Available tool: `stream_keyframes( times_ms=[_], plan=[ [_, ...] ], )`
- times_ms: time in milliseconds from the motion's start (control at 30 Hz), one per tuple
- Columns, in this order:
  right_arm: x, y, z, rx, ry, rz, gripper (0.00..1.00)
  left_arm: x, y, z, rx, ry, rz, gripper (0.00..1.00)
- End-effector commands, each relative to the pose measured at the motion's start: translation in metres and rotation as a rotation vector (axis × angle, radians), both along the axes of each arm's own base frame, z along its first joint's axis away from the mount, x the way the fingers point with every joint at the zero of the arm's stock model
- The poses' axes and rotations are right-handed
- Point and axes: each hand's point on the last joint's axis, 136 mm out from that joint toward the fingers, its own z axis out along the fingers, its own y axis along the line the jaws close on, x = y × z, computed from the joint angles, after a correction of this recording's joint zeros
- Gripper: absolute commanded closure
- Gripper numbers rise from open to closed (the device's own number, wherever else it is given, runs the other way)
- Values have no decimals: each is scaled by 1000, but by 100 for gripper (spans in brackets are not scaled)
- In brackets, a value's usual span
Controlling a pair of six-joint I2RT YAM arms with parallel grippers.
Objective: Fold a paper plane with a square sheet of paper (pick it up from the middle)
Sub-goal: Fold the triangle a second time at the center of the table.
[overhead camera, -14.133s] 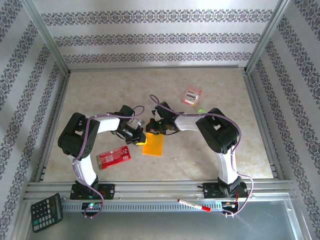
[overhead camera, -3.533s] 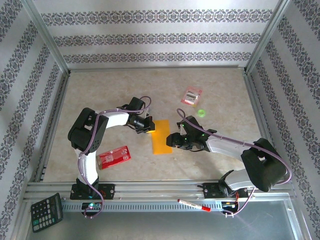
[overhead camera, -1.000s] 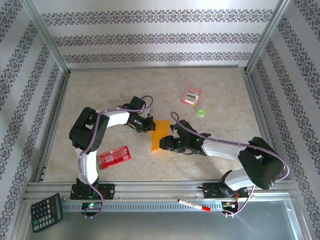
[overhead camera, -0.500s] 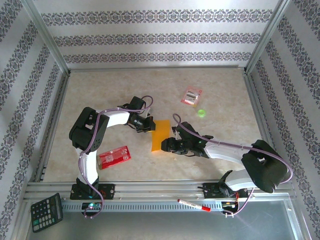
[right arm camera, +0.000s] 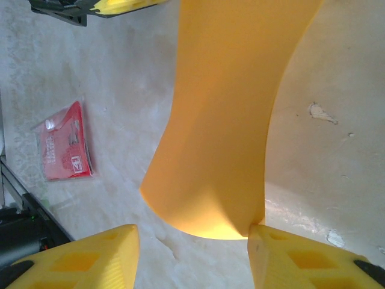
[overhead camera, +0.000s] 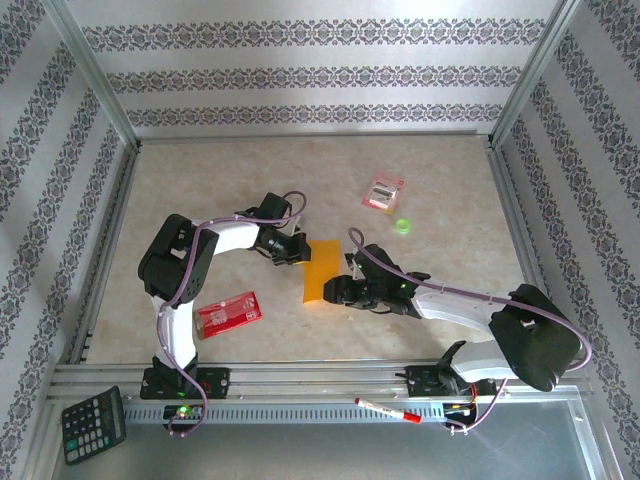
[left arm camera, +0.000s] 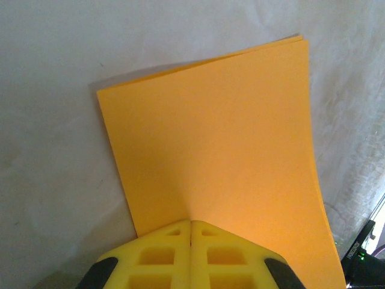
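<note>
The orange-yellow square sheet of paper [overhead camera: 318,270] lies folded double as a rectangle mid-table, its layered edges visible [left arm camera: 240,150]. My left gripper [overhead camera: 293,250] is shut on its far-left edge, fingertips pinched together [left arm camera: 191,226], and a crease rises from them. My right gripper [overhead camera: 335,291] stands open at the near-right end. There the sheet [right arm camera: 222,120] curls up between the jaws [right arm camera: 191,235], and its corner touches the right fingertip [right arm camera: 258,235]. The paper plane is not yet made.
A red packet [overhead camera: 227,312] [right arm camera: 63,144] lies left of the sheet near the left arm. Farther back on the right are a pink-and-white packet [overhead camera: 383,192] and a small green thing [overhead camera: 402,226]. A calculator [overhead camera: 93,425] and a marker [overhead camera: 388,409] rest on the front rail.
Over the last few seconds my right gripper came in leftward to the sheet's near end, which now curls up. In the last half second almost nothing moved. The left gripper stays shut.
</note>
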Motion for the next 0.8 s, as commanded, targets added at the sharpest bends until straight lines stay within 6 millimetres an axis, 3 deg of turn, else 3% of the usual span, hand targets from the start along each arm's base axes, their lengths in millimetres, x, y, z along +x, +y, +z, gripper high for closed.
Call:
stream_keyframes(
  times_ms=[0,500,767],
  plan=[
    [-3,3,4,13,-32,36,50,-26,18,-33,118,107,-13,100],
    [-10,10,14,41,-79,144,50,-27,17,-32,117,109,-16,100],
    [-3,4,14,29,-85,114,50,-27,18,-31,121,111,-16,100]
  ],
)
